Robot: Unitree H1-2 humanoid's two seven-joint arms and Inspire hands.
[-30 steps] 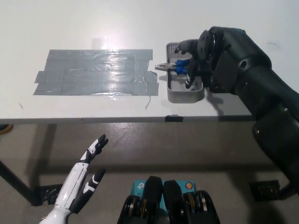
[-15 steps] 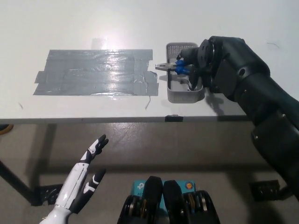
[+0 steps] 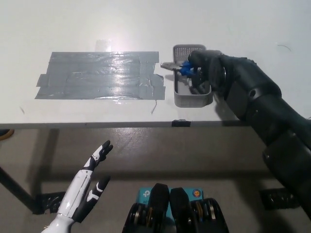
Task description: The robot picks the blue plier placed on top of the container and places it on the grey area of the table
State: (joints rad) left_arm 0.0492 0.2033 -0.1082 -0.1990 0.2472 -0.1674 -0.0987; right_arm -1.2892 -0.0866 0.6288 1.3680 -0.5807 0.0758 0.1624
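The black right robot hand (image 3: 200, 73) reaches in from the right over the grey container (image 3: 191, 95) on the white worktop (image 3: 146, 24). Its fingers are closed around the blue handles of the plier (image 3: 178, 68), holding it. The plier lies across the upper part of the container, its metal nose projecting past the container's left rim toward the grey area (image 3: 99, 75). The nose is near the right edge of that taped patch but apart from it. Whether the plier rests on the rim or is raised off it cannot be told. The white left robot hand (image 3: 90, 182) rests below the worktop edge at lower left, fingers spread, holding nothing.
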